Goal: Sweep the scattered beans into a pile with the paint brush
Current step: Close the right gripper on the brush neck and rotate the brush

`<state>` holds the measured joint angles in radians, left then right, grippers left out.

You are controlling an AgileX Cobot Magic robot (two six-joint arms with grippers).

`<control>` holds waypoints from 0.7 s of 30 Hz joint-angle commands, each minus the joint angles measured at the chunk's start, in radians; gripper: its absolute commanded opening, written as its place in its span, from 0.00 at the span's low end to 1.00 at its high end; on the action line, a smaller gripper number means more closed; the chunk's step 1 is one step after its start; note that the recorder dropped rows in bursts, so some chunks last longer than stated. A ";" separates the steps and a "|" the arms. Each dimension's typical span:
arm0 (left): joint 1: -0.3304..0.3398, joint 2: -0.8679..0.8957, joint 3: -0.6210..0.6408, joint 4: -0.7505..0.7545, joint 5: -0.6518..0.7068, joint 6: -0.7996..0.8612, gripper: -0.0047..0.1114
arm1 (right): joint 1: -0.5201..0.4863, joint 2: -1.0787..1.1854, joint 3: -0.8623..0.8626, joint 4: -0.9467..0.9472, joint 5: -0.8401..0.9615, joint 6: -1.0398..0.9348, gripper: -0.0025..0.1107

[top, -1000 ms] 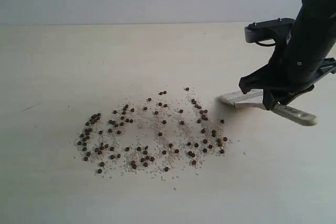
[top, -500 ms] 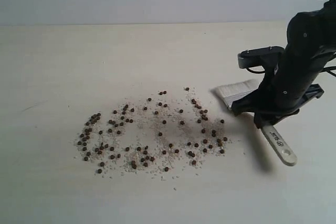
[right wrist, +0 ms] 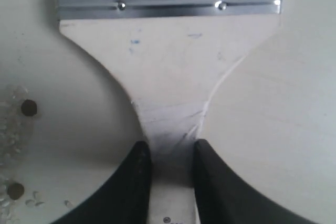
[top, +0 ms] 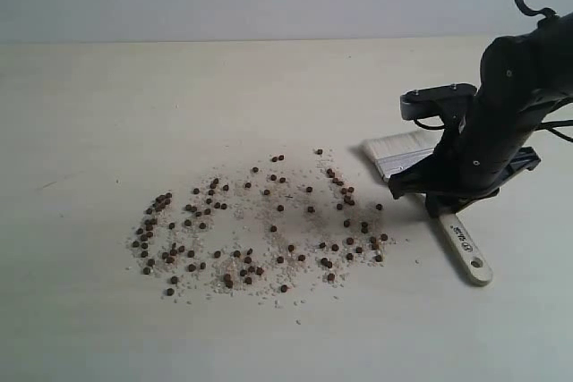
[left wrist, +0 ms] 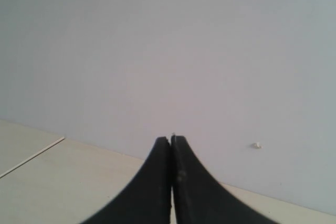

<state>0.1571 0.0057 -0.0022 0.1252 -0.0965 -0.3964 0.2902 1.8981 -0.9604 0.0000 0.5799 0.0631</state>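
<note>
The right gripper [top: 445, 203] is clamped on the paint brush [top: 466, 249]. In the right wrist view its two dark fingers [right wrist: 137, 174] press against either side of the narrow neck of the wooden handle, with the gripper [right wrist: 170, 156] just behind the silver band of the brush [right wrist: 173, 72]. That view cuts off the bristles beyond the band, and the fingers cover the rest of the handle. The stamped lettering on the band is large enough to read.

From the outside camera, the arm hides the upper handle and part of the band. The pale bristles and part of the band stick out ahead of the gripper, and the tapered end with its hole and dark print sticks out behind it. I cannot tell whether the bristle tips touch the table [top: 134, 96].

The beans [top: 260, 225] lie in a wide loose patch with whitish grit, off to the bristle side of the gripper. The nearest ones are close to it, and two show in the wrist view [right wrist: 28, 107].

The left gripper [left wrist: 171, 141] is out of the outside camera's sight. Its own camera shows the fingers closed flat against each other, facing a plain wall [left wrist: 168, 51]
</note>
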 commanded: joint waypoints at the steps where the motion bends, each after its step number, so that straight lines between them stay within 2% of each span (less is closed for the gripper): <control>1: -0.007 -0.006 0.002 -0.006 0.004 0.003 0.04 | 0.001 0.026 0.005 0.000 -0.016 -0.008 0.19; 5: -0.007 -0.006 0.002 -0.006 0.004 0.003 0.04 | 0.001 0.026 0.005 0.000 -0.013 -0.008 0.32; 21: -0.007 -0.006 0.002 -0.006 0.004 0.003 0.04 | 0.001 0.037 0.005 0.000 -0.080 0.018 0.31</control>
<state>0.1571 0.0057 -0.0022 0.1252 -0.0965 -0.3964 0.2902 1.9173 -0.9604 0.0000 0.4992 0.0738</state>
